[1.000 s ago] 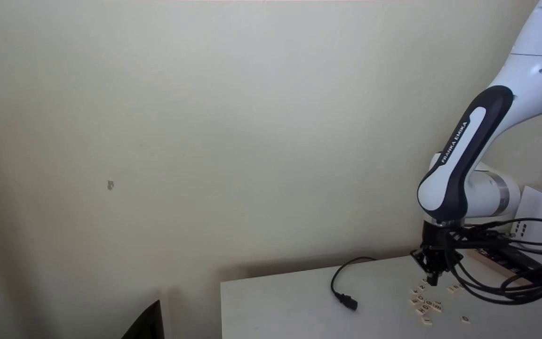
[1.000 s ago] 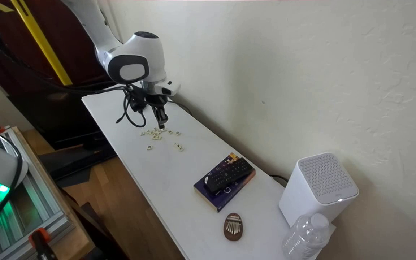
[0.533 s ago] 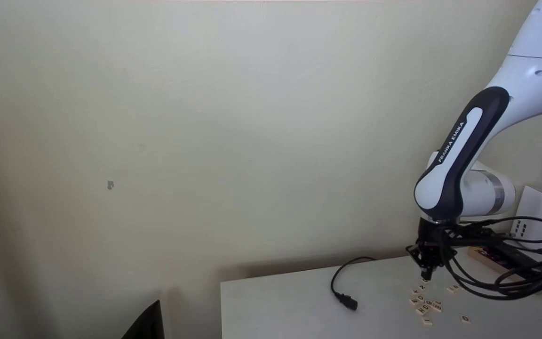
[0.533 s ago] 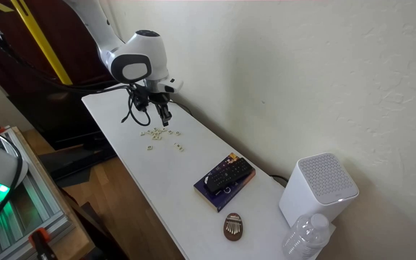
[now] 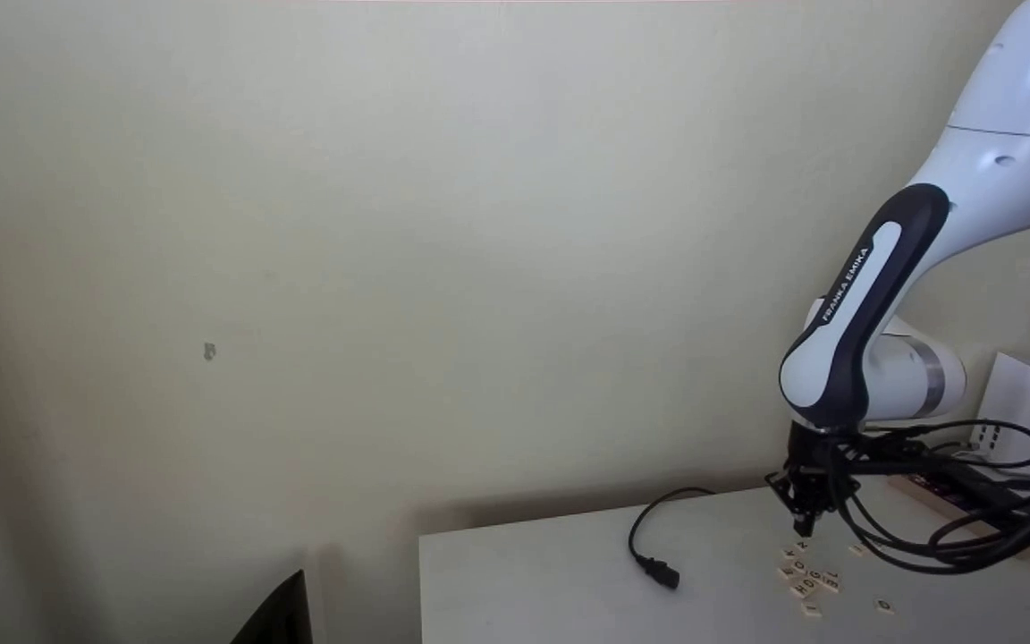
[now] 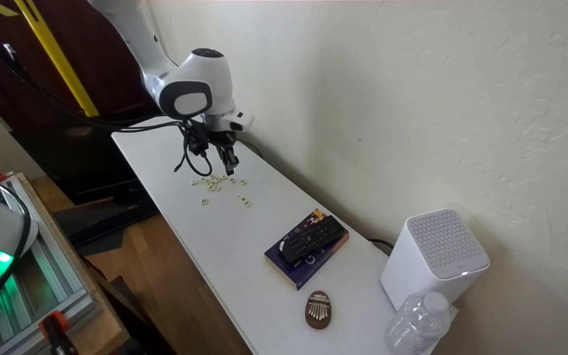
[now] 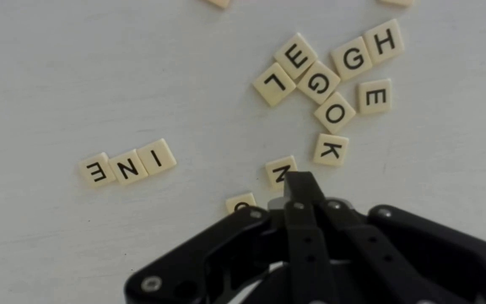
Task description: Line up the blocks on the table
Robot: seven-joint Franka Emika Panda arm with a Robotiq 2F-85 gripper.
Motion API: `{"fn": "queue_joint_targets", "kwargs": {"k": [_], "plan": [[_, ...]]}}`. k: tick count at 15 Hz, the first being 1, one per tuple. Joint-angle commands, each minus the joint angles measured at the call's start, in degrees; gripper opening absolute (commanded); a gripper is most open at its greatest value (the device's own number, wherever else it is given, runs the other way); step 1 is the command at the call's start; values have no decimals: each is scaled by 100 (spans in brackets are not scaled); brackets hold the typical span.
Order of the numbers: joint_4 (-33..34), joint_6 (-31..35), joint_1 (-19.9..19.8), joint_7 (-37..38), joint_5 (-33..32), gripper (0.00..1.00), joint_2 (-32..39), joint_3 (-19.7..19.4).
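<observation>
The blocks are small pale tan letter tiles lying on the off-white table (image 6: 205, 236). In the wrist view a loose cluster with a G tile (image 7: 319, 82) lies at upper right. A row of three tiles (image 7: 128, 167) reading E, N, I lies at left. A K tile (image 7: 330, 150) lies beyond the fingertips. My gripper (image 7: 304, 185) is shut, with nothing visible between its fingers. It partly covers an N tile (image 7: 277, 171) and an O tile (image 7: 239, 202). In both exterior views the gripper (image 5: 803, 528) (image 6: 230, 170) points down close above the tiles, near the wall side.
A book (image 6: 289, 268) with a black remote (image 6: 313, 237) on it lies farther along the table. Beyond are a small brown thumb piano (image 6: 318, 309), a white box-shaped device (image 6: 434, 251) and a clear bottle (image 6: 417, 325). A black cable (image 5: 658, 571) lies near the wall.
My gripper has moved toward the wall, leftward in one exterior view and rightward in another, rising slightly and then dipping. The tiles have not visibly moved.
</observation>
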Motion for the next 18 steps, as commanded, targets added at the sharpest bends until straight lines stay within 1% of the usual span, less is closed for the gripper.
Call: {"fn": "queue_joint_targets", "kwargs": {"k": [1, 9, 12, 18], "plan": [[171, 132, -43, -151, -24, 0, 236, 43], [228, 141, -36, -311, -79, 0, 453, -13], [307, -102, -44, -120, 51, 0, 493, -23], [338, -333, 31, 460, 248, 0, 497, -160]]}}
